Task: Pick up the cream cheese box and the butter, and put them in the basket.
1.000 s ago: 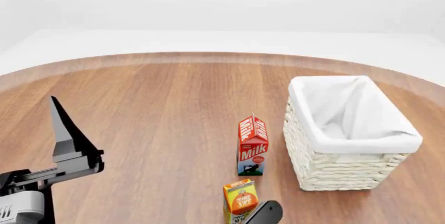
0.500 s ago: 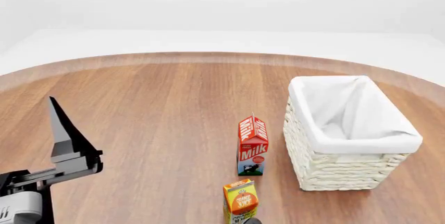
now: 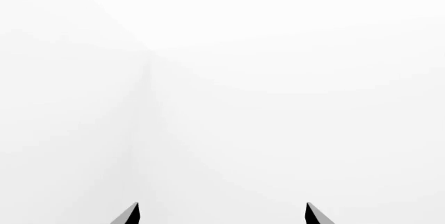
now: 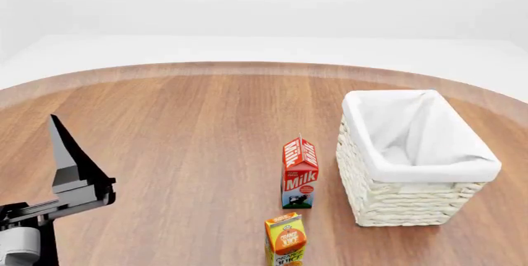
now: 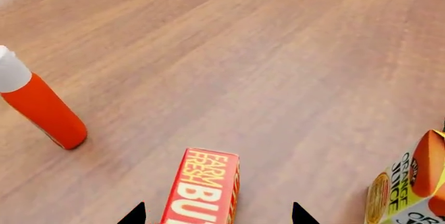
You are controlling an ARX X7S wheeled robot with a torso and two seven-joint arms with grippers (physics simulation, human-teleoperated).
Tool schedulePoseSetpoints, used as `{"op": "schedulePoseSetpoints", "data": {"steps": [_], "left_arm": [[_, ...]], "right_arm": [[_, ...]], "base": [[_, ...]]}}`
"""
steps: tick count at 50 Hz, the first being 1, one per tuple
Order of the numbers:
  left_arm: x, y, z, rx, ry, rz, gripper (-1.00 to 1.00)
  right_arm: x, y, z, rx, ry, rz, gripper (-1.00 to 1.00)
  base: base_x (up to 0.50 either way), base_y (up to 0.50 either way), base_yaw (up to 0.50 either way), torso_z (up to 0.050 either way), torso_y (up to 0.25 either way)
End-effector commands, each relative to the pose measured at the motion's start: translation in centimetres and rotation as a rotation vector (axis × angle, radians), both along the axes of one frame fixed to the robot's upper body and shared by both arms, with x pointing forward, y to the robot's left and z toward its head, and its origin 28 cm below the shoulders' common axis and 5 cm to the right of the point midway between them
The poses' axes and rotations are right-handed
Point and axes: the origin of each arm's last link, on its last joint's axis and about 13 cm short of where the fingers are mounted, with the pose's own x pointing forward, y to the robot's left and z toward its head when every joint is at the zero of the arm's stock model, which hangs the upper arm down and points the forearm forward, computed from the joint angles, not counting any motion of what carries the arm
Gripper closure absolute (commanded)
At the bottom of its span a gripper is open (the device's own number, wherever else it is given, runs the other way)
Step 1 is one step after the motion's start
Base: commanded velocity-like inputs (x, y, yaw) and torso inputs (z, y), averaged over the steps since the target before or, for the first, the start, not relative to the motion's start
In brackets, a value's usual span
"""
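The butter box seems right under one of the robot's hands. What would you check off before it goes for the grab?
1. Butter lies between the right gripper fingertips: ok.
2. Right gripper open: ok.
3. Orange juice carton and red bottle clear of the butter: ok.
4. Basket open and upright: ok.
5. Left gripper open, out of the way: ok.
6. Cream cheese box located: cannot tell, not visible.
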Motion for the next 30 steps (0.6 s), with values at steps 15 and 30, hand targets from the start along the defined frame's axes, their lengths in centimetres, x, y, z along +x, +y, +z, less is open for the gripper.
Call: {"op": "schedulePoseSetpoints", "data": {"steps": [15, 30], "left_arm": [[0.1, 0.5, -0.2, 0.003, -0.017, 0.019, -1.00], [0.1, 0.5, -0.3, 0.000, -0.013, 0.019, -1.00]], "right_arm": [[-0.9, 1.9, 0.2, 0.101, 0.079, -0.005, -1.00], [0.1, 2.1, -0.5, 0.014, 0.054, -0.166, -1.00]], "base": [[0.00, 0.00, 0.00, 0.000, 0.000], [0.00, 0.00, 0.00, 0.000, 0.000]]}}
